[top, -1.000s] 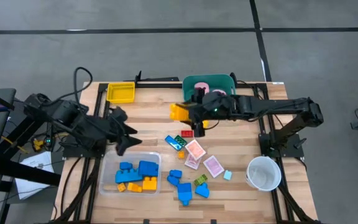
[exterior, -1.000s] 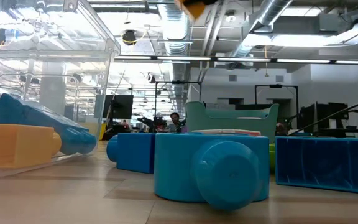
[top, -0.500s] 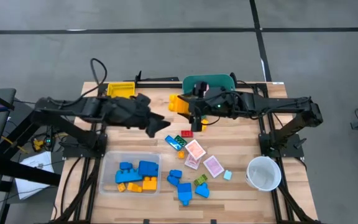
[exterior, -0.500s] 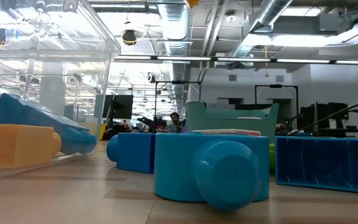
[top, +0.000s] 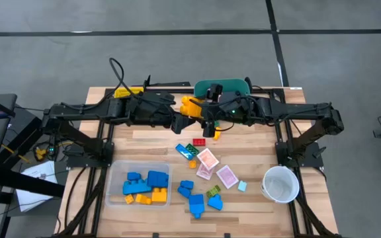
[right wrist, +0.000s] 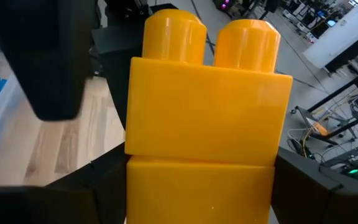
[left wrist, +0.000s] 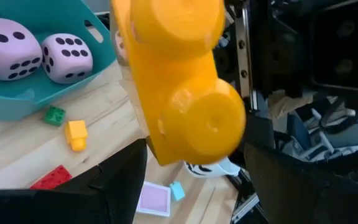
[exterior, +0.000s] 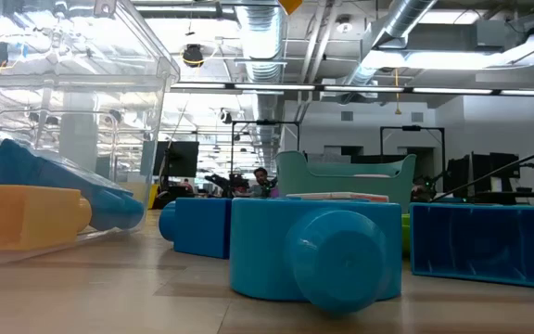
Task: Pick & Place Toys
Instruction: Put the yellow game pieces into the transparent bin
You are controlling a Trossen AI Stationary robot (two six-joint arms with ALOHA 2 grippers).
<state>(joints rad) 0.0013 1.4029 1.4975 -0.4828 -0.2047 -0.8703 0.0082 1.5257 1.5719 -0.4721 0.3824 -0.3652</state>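
Item: large yellow-orange plastic building block (top: 189, 106), held above the far middle of the wooden surface (top: 256, 142), just beside the teal plastic tub (top: 227, 86).

Right gripper (top: 204, 112): fingers clenched on the block's sides; right wrist view shows the block filling the gap.

Left gripper (top: 177, 121): fingers spread on either side of the same block, not visibly gripping.

Tub contents: two pink foam dice (left wrist: 67, 57).

Loose toys: blue blocks and pink-white cards (top: 208, 158) near mid-surface; more blocks in the clear plastic tray (top: 114, 173) at the near left corner.

Risk, judged: the grippers crowd one block; a mistimed release could drop it, or the fingers could collide.
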